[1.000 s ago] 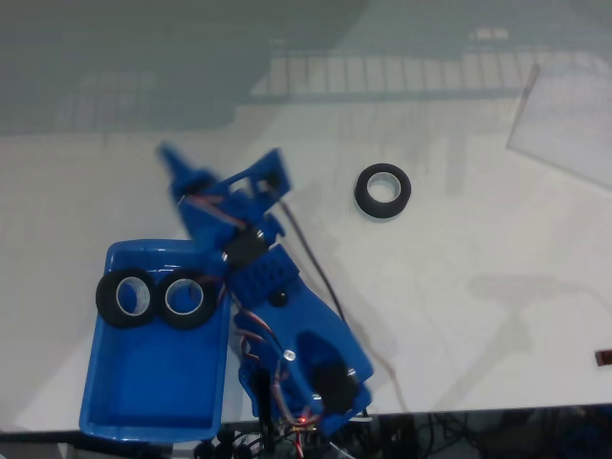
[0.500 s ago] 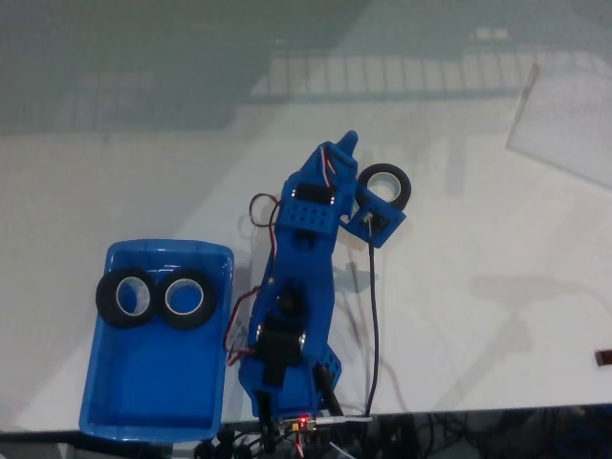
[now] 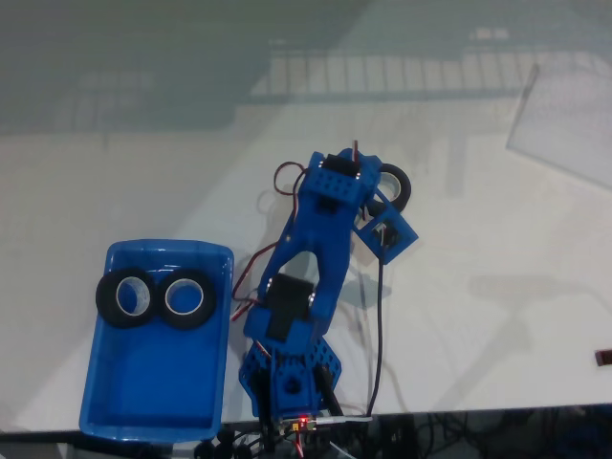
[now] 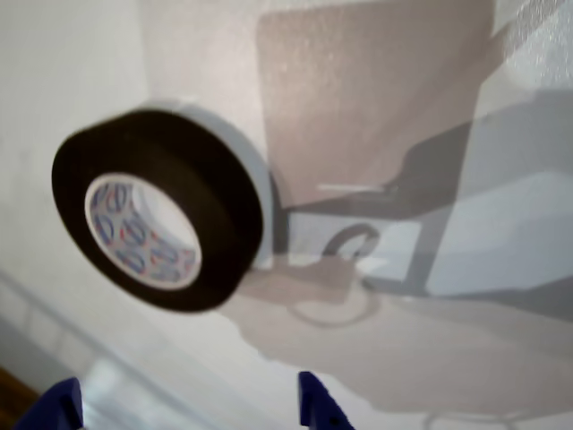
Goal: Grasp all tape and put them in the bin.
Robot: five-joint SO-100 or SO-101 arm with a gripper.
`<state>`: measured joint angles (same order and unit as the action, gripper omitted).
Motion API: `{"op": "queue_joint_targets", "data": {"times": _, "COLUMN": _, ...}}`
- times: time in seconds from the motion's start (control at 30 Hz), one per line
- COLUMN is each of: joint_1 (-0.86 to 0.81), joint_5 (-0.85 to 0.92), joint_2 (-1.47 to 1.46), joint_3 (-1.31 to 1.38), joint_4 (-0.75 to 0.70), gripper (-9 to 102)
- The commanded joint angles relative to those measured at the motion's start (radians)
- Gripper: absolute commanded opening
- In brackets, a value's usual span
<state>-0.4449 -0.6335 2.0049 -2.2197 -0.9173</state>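
The arm has swung away from the bin [image 3: 107, 402] and across to the right, and now stretches over the loose tape roll [image 3: 402, 187], covering part of it in the fixed view where a second ago the roll lay in plain sight. Two other rolls [image 3: 125, 298] [image 3: 186, 299] already sit side by side at the top end of the blue tray.

In the wrist view the gripper [image 4: 183, 408] is spread open, its two blue tips poking up from the bottom edge with nothing between them. The last roll [image 4: 157, 210] lies flat on the white table just ahead of those tips, offset toward the left-hand one rather than centred in the gap.

My worry is that offset. If the arm drops straight down from here, one finger could land on the roll's rim instead of beside it and shove it across the smooth tabletop, or pinch only an edge so the roll slips out on the lift.
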Motion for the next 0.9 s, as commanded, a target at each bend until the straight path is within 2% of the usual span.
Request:
{"op": "queue_joint_targets", "data": {"times": 0.0, "joint_1": -0.002, "joint_5": -0.006, "joint_2": -0.043, "joint_3": 0.064, "joint_4": -0.005, "gripper": 31}}
{"op": "queue_joint_targets", "data": {"times": 0.87, "joint_1": -0.06, "joint_5": 0.0, "joint_2": -0.414, "joint_3": 0.295, "joint_4": -0.041, "gripper": 25}}
